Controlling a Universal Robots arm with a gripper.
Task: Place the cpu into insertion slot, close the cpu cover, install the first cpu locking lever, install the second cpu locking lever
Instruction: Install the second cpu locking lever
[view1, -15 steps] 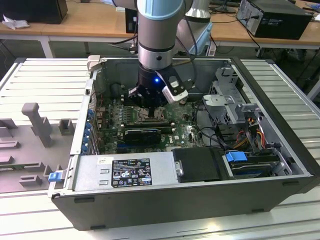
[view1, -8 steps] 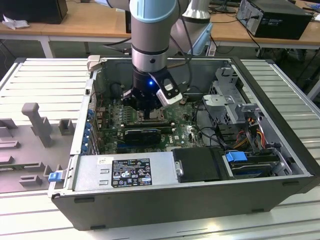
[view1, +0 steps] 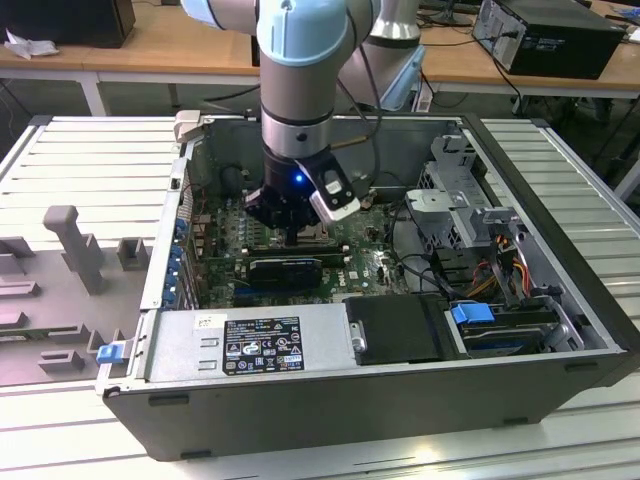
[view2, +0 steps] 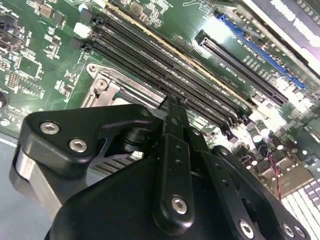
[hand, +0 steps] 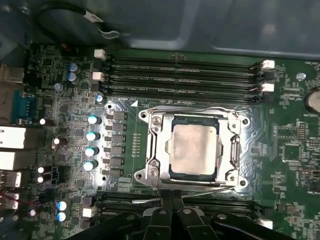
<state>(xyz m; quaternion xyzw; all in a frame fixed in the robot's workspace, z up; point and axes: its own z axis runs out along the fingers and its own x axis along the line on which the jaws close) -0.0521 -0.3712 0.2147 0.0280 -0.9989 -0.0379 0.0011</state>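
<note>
In the first wrist view the cpu lies flat in the insertion slot, its pale face showing through the window of the cpu cover, which is down over it. A thin wire lever runs along the socket edge nearest my fingertips, and another lever runs along the far edge. My gripper is shut, its tip right at the near lever; whether it touches is unclear. The second wrist view has the gripper beside the socket corner. In the exterior view the gripper hangs low over the motherboard.
Long black memory slots flank the socket on both sides. Blue-topped capacitors stand beside it. The computer case wall, a drive cage, cables and the power supply surround the board.
</note>
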